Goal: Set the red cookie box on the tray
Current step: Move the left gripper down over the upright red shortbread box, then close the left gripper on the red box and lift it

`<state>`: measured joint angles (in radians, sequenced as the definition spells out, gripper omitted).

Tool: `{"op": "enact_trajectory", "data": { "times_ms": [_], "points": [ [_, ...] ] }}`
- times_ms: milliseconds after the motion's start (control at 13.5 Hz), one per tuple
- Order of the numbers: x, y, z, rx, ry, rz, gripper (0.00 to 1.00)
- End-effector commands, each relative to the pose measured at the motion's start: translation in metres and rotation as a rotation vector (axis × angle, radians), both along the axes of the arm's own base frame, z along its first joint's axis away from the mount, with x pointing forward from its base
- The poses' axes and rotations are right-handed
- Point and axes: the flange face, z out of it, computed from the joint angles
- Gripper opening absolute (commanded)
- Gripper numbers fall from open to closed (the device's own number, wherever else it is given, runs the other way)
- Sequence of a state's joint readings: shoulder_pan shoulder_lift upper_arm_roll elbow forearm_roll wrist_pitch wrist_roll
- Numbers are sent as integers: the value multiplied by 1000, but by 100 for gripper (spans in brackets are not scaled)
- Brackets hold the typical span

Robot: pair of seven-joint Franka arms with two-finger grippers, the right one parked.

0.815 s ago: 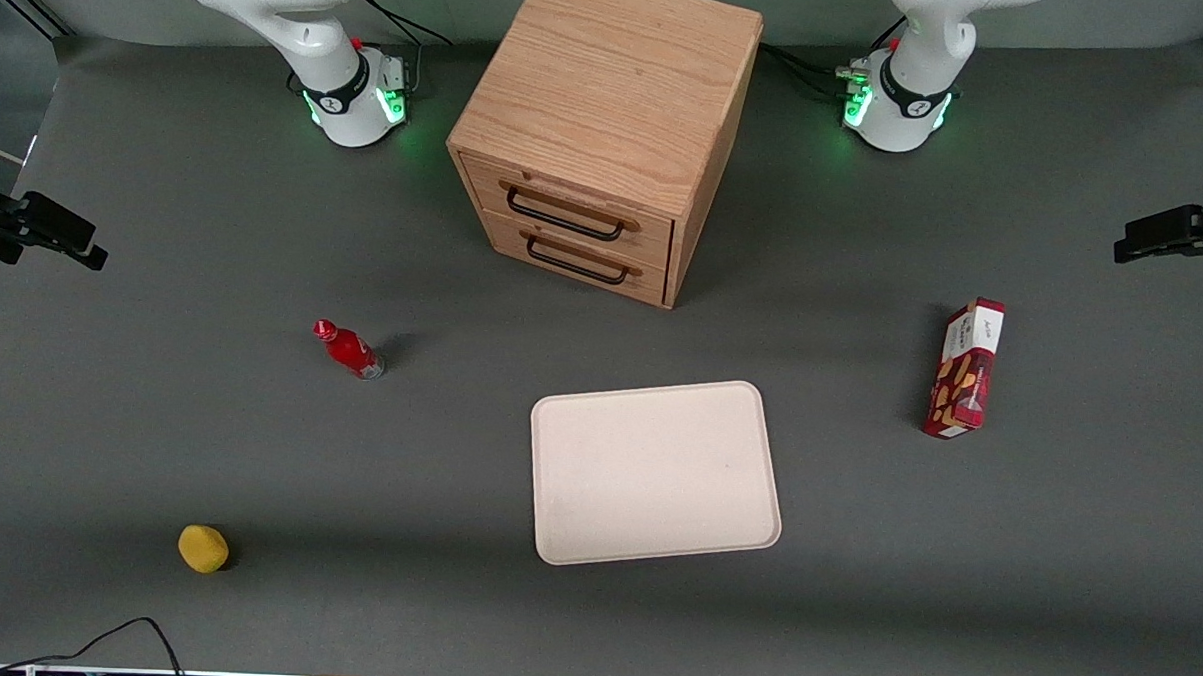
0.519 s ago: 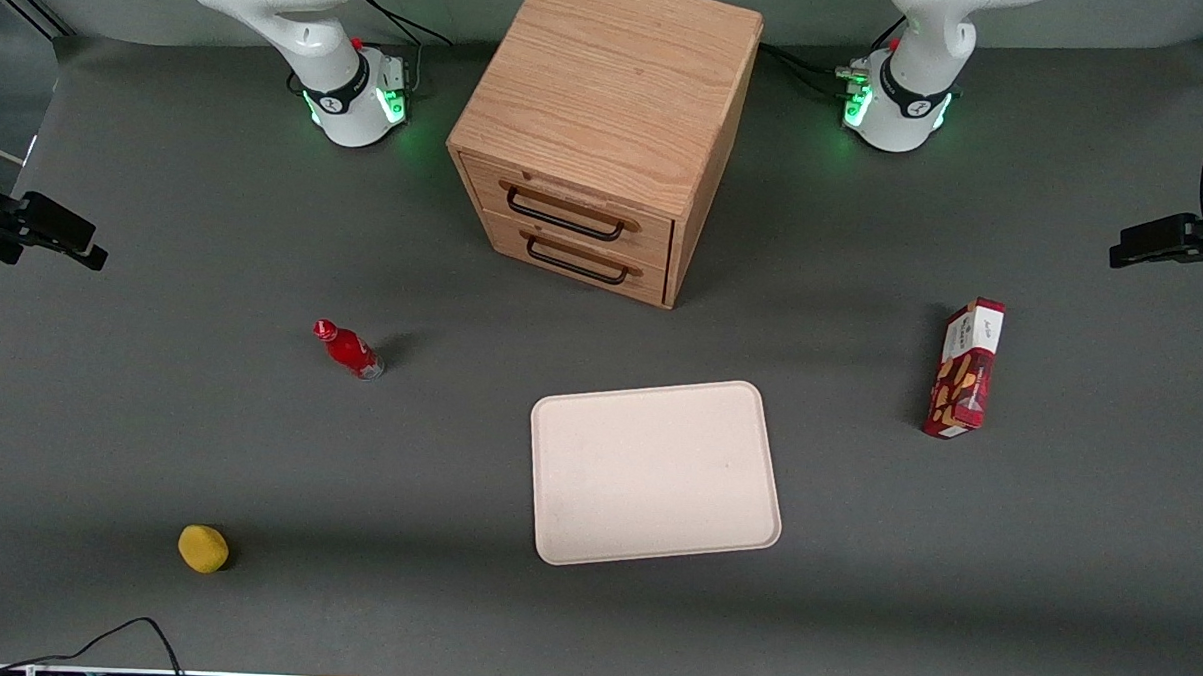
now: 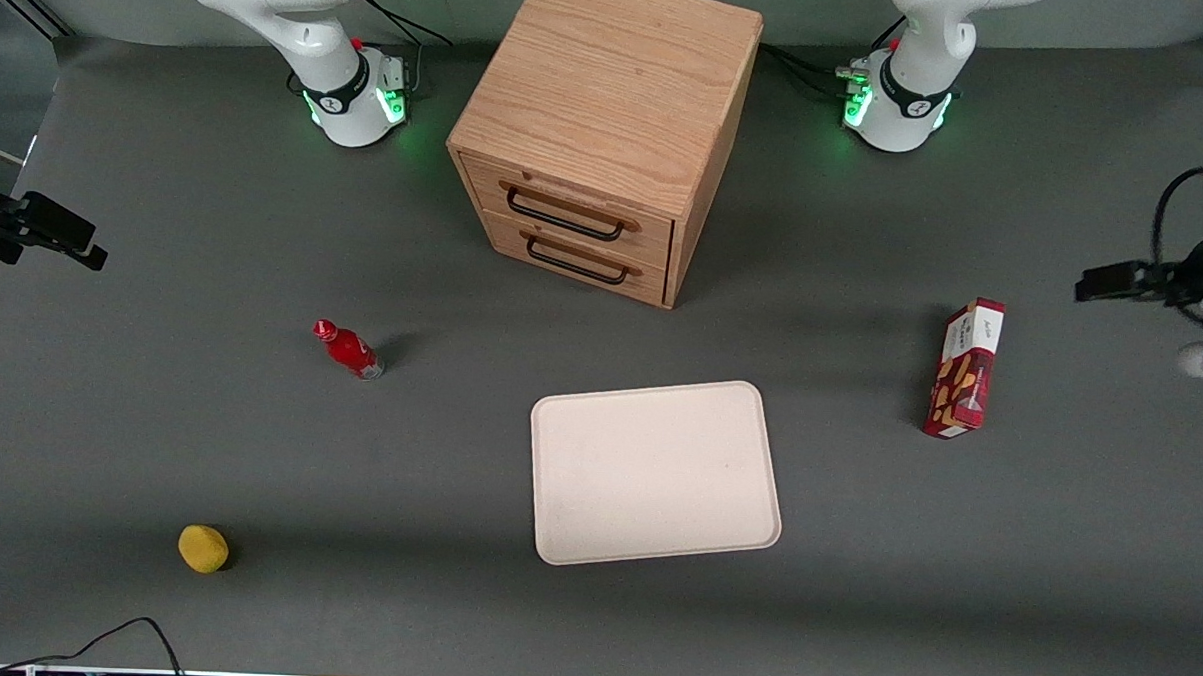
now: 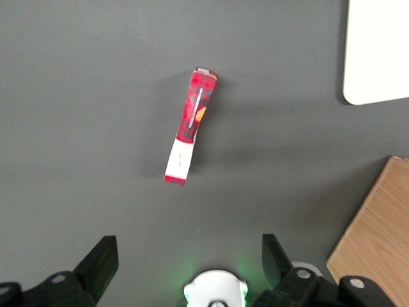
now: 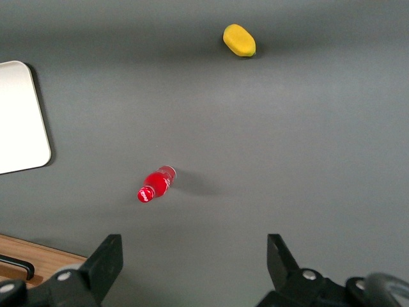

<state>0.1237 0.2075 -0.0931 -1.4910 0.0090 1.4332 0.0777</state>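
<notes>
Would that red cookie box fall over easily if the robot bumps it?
Probably: the red cookie box stands on a narrow edge, so a nudge could tip it. Being a carton, it likely feels stiff and light. The open end effector hangs above it.

gripper (image 4: 189,256) body cut off at frame edge, tray (image 4: 377,51) and wooden cabinet (image 4: 377,236) cropped

No text can be read with certainty. The red cookie box (image 3: 966,369), standing near the working arm's edge of the surface (image 3: 852,607), carries small dark script on its white end and a thin line of white print along its narrow red face (image 4: 192,118), but none of it is legible. The small red bottle (image 3: 349,349) shows a white mark that cannot be read.
</notes>
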Motion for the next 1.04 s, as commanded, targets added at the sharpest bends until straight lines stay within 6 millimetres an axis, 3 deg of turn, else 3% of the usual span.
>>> {"op": "enact_trajectory", "data": {
  "times_ms": [0,148,296,593,741,963],
  "points": [
    [-38,-6,-78,20,-36,-95,100],
    [-60,-7,-147,14,-107,-170,100],
    [-69,-9,-202,35,-154,-247,100],
    [-82,-10,-271,30,-234,-296,98],
    [-80,-7,-289,24,-242,-287,5],
    [-78,-6,-290,24,-243,-299,0]
  ]
}}
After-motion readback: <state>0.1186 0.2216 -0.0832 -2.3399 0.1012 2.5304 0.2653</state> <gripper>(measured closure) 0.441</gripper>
